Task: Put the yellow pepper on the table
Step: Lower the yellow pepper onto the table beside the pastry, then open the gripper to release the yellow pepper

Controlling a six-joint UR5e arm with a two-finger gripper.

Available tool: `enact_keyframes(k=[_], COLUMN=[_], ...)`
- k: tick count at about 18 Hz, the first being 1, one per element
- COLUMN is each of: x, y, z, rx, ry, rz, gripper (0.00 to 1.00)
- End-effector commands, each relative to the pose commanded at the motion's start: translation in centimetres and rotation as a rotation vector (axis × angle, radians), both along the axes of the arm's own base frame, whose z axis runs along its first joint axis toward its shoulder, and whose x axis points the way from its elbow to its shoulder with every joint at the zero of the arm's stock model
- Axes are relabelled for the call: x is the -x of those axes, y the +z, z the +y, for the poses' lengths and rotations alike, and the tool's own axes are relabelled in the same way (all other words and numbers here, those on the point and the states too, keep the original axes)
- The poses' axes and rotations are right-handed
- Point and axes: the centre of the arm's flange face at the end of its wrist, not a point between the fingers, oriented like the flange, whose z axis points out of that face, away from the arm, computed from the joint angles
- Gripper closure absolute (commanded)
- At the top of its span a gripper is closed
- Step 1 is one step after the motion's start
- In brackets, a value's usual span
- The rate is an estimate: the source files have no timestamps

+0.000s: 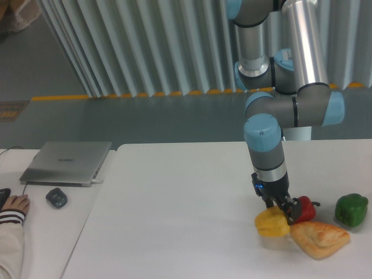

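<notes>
Table point(174, 197): white, holds pastry point(319, 239), green pepper point(351, 209)
Gripper point(283, 213): clamped on yellow pepper point(271, 222)
Room: grey ribbed wall point(145, 46), laptop point(67, 163) at left

Large white desk point(174, 209), rounded corners, plain top. On it, right side: red pepper point(306, 208), green pepper point(351, 209), tan triangular pastry point(319, 238) at front, touching or just beside red pepper. Yellow pepper point(272, 222) just left of pastry; contact with desk top cannot be told. Smaller white desk point(40, 226) at left carries grey laptop point(67, 162), dark mouse point(56, 197).
</notes>
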Motion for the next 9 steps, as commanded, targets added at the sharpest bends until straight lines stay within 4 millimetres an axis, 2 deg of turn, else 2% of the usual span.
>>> enact_keyframes(k=[2,3,4,9], x=[0.09,0.26,0.24,0.18], y=[-0.18,-0.32,-0.42,-0.24], z=[-0.12,-0.33,-0.38,-0.34], rx=[0.015,0.042,0.061,0.061], ry=[0.001,-0.001,-0.003,-0.005], rz=[0.019,0.045,0.069,0.073], gripper=[0.26,0.21,0.00,0.00])
